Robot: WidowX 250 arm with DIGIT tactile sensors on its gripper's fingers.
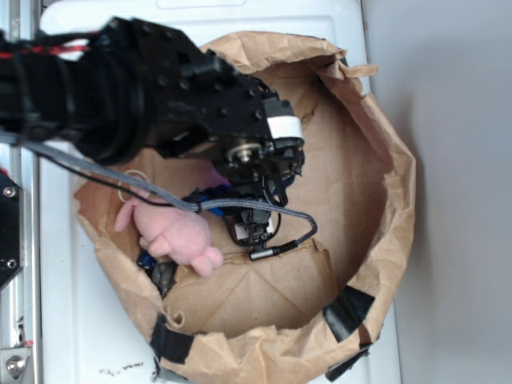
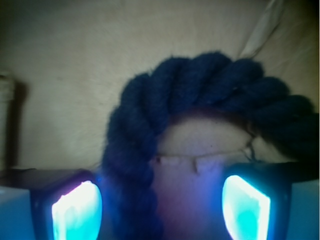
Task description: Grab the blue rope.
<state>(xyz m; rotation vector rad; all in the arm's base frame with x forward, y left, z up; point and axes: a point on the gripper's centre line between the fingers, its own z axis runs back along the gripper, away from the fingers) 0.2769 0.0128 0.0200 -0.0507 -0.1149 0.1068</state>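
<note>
Surface (image 1: 80,320): white, flat, with a metal rail along its left edge in the exterior view; a plain grey wall or floor area lies to the right.

Container: brown paper bag (image 1: 384,200), rolled down into a wide, crumpled open basin, patched with black tape (image 1: 348,312) at the lower rim. It rests on the white surface.

Contents: pink plush toy (image 1: 172,232), lying at the bag's left side with a limb stretched toward the rim; blue rope (image 2: 165,95), thick, dark navy, twisted-strand, partly under the toy and the arm in the exterior view.

Arm: black robot arm (image 1: 120,80) reaching in from the upper left, a thin grey braided cable (image 1: 240,206) looping below it.

Gripper (image 2: 161,205): lowered into the bag. In the wrist view the jaws stand wide apart, pads glowing cyan. The rope arches just ahead of them, one strand running down between the jaws close beside the left pad, over the bag's creased brown paper. Whether either pad touches the rope cannot be told.
</note>
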